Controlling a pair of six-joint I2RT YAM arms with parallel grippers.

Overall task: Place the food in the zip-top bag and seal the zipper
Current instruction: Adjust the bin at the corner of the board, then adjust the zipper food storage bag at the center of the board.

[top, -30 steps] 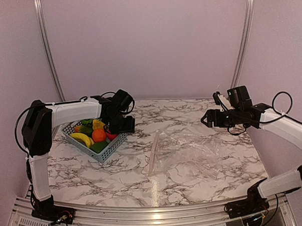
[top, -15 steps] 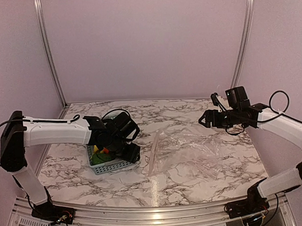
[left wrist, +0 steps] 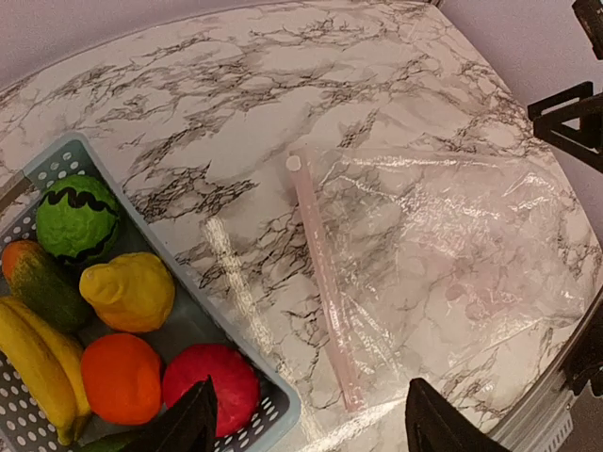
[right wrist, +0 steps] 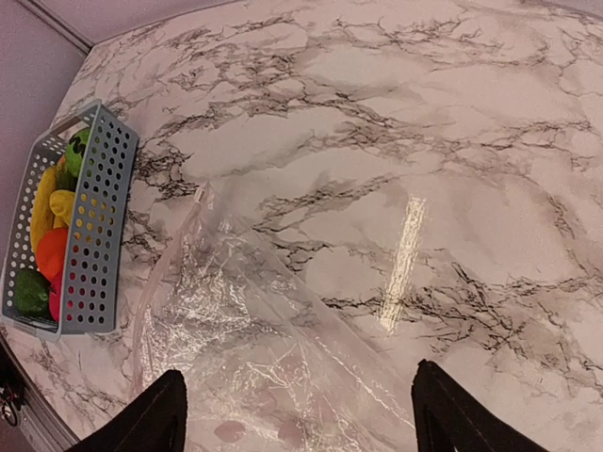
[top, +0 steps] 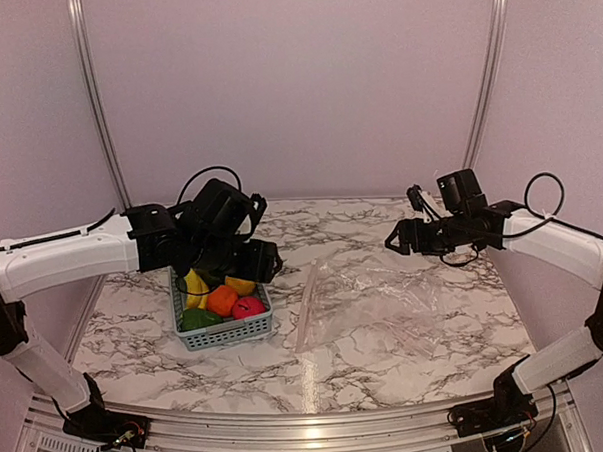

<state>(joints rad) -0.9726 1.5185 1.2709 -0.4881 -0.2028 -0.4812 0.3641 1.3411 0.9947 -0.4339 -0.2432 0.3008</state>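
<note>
both pincers are released and empty, the left pincer (left wrist: 311,388) spread over the near corner of the grey-blue basket (left wrist: 273,414) that holds the food (left wrist: 127,292) just beneath it, the right pincer (right wrist: 300,375) poised above the zip-top bag (right wrist: 245,358), which lies flat on the bench (right wrist: 452,122), its zipper (left wrist: 325,292) toward the left pincer.

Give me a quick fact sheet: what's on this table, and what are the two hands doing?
Table: marble-patterned
Basket: grey-blue mesh, left of the bag
Food: toy fruits and vegetables, all in the basket
Bag: clear zip-top bag, flat on the table, nothing inside
Zipper strip: along the bag edge facing the basket
Left hand: open, empty, above the basket's edge
Right hand: open, empty, raised on the bag's side
</note>
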